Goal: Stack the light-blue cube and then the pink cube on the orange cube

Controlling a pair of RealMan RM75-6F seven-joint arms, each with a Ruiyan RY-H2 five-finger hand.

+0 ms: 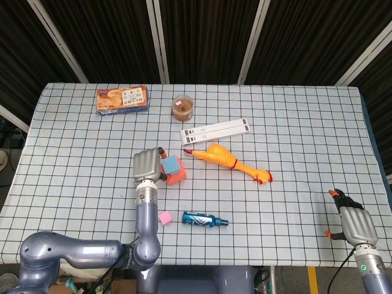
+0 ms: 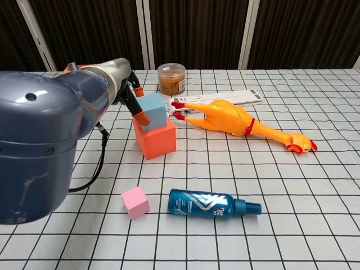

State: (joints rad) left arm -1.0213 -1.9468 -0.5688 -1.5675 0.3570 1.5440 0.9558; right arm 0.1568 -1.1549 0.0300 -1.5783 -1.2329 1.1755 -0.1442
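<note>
The light-blue cube (image 2: 153, 111) (image 1: 173, 166) sits on top of the orange cube (image 2: 155, 142) (image 1: 179, 177), left of the table's middle. My left hand (image 1: 147, 165) (image 2: 115, 84) is at the cube's left side and holds it between orange-tipped fingers (image 2: 142, 117). The small pink cube (image 2: 135, 202) (image 1: 164, 217) lies alone on the cloth, nearer the front edge. My right hand (image 1: 354, 223) rests at the front right corner, fingers apart and holding nothing; the chest view does not show it.
A yellow rubber chicken (image 2: 236, 121) lies right of the stack, with a white strip (image 2: 225, 98) and a brown-filled jar (image 2: 171, 79) behind it. A blue spray bottle (image 2: 211, 204) lies beside the pink cube. A snack box (image 1: 122, 99) sits at the back left.
</note>
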